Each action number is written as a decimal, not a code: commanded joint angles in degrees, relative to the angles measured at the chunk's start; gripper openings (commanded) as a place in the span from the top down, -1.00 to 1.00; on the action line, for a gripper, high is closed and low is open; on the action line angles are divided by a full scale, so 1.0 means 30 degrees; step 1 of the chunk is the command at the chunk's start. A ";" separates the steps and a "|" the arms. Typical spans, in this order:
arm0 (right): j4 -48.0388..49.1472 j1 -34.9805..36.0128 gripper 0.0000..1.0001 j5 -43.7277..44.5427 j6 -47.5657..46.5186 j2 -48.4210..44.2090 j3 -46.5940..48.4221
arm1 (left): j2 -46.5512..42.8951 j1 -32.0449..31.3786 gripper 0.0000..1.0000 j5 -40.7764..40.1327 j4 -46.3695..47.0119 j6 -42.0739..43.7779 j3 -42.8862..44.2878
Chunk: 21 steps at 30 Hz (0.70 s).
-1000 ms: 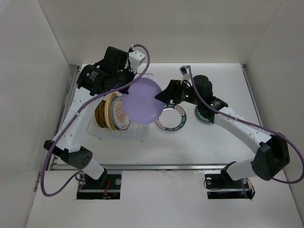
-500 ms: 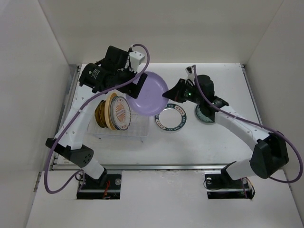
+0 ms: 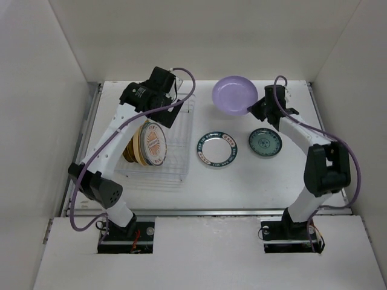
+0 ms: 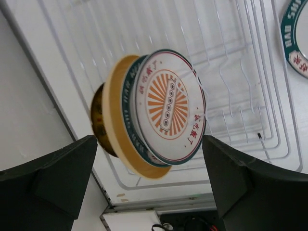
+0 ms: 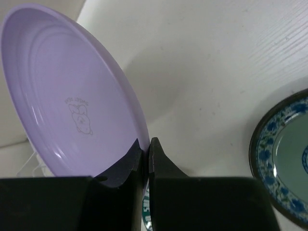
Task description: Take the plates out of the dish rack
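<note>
The plates are partway out of the dish rack [image 3: 179, 158], and the big news in the top view is the handoff. A second ago the left jaws had the lavender plate [image 3: 234, 95] up over the rack while the right jaws closed in on it. Now the right jaws have it alone and have swung it out to the far edge of the tabletop [image 3: 284, 175], right of centre. It's tilted and, as far as we can tell, not set down yet. The left jaws have let go and come back over the rack's far end, above what's left in it. Already lying flat on the tabletop are the lettered-rim plate [image 3: 216, 148] in the middle and the teal patterned plate [image 3: 265, 143] just to its right.

Left wrist view: the jaws are spread wide with nothing between them, looking down at the plates standing on edge in the slots. The orange sunburst plate [image 4: 168, 106] is in front, the yellow-tan plate [image 4: 111, 110] is close behind it, and the dark brown-gold plate [image 4: 97, 120] is at the back. We'd guess sunburst goes next.

Right wrist view: the jaws are pinched shut on the lavender plate's rim, with the teal one on the tabletop off to the side. So we reckon that once lavender is put down, three are out and at least three are left.
</note>
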 commanded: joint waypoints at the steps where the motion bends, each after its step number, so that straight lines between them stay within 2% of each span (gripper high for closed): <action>1: -0.0432 -0.0516 1.00 0.0660 0.1034 0.1887 0.2625 | -0.0082 -0.0005 -0.77 0.1533 -0.0095 0.0801 -0.1109; 6: -0.0432 -0.1279 1.00 -0.0311 0.0510 0.4995 0.3921 | 0.0706 -0.0005 -0.49 -0.0135 0.0432 0.0801 -0.1935; 8: -0.0432 -0.1281 1.00 -0.0836 0.0040 0.5611 0.4302 | 0.0941 -0.0005 -0.32 -0.0139 0.0432 0.0801 -0.2109; 9: -0.0664 -0.1455 0.92 -0.1012 -0.0368 0.6136 0.4565 | 0.0944 -0.0005 -0.25 0.0066 0.0432 0.1033 -0.2110; 13: -0.0666 -0.1457 0.59 -0.1509 -0.1132 0.7077 0.4743 | 0.1644 -0.0005 -0.24 -0.0074 0.0432 0.1035 -0.2316; 16: -0.1338 -0.1457 0.53 -0.2037 -0.1308 0.7460 0.4919 | 0.2172 -0.0005 -0.24 -0.0781 -0.0064 0.0627 -0.2316; 18: -0.1340 -0.1457 0.30 -0.2039 -0.1310 0.7460 0.4919 | 0.2467 -0.0005 -0.28 -0.1365 -0.0301 0.0625 -0.2140; 19: -0.1340 -0.1457 0.27 -0.2300 -0.1600 0.7460 0.4919 | 0.2728 -0.0005 -0.28 -0.1570 -0.0533 0.0625 -0.1937; 21: -0.1572 -0.1457 -0.02 -0.2479 -0.2040 0.7051 0.4745 | 0.3082 -0.0005 -0.30 -0.1748 -0.1206 0.0391 -0.1616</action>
